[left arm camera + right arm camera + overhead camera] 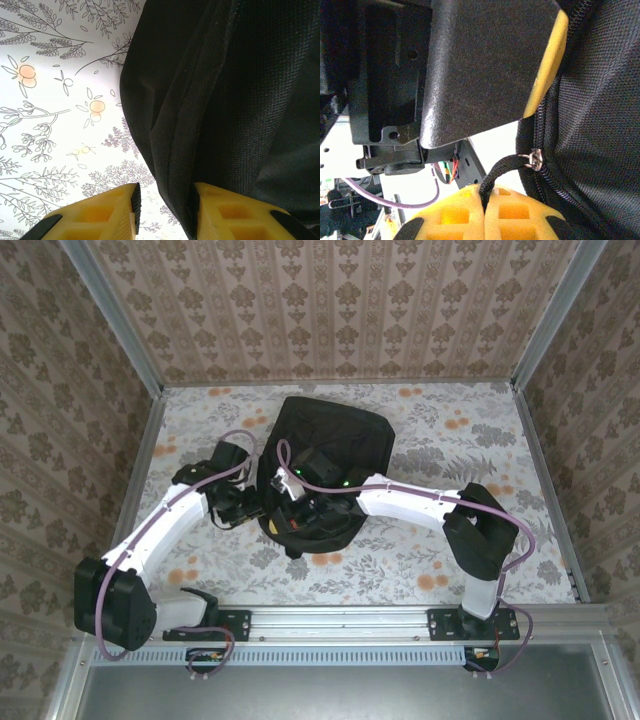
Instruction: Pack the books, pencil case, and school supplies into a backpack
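Floral tablecloth (450, 560) covers the table. The 2 jaws of the right gripper (484, 202) are pressed together on a black pull cord (495, 172). The left gripper (166, 207) straddles a fold of the backpack (340, 435), its jaws narrowly apart. The backpack lies mid-table.

No lettering, label, brand or number is legible anywhere (the wallpaper (320, 300) and table cover (450, 440) carry only floral patterns).
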